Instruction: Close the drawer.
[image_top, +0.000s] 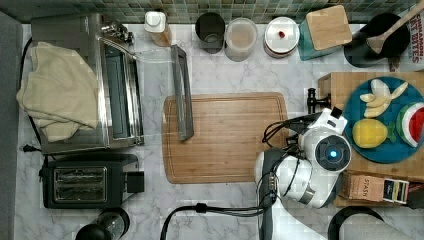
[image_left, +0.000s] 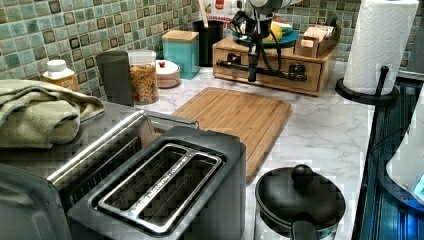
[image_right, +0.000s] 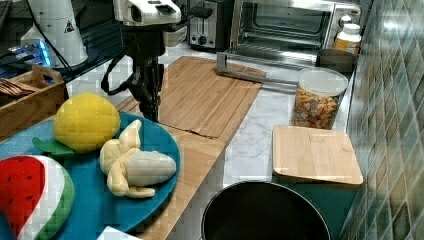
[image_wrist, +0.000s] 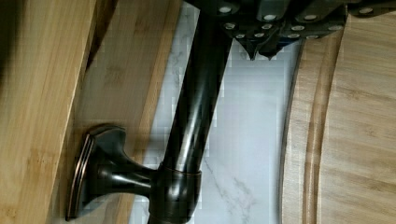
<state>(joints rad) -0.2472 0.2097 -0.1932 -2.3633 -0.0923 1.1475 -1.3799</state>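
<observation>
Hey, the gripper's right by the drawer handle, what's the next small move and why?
Probably push the handle toward the drawer front. In the wrist view the gripper sits on the bar's cutting board side, so a short shove should seat the drawer, if any travel is left.

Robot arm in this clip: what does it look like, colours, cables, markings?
The arm is glossy white with rounded joints and dark grey bands; one joint cap carries a glowing blue dot. Black cables loop beside it. The gripper is black, its fingers studded with small pale screws.
</observation>
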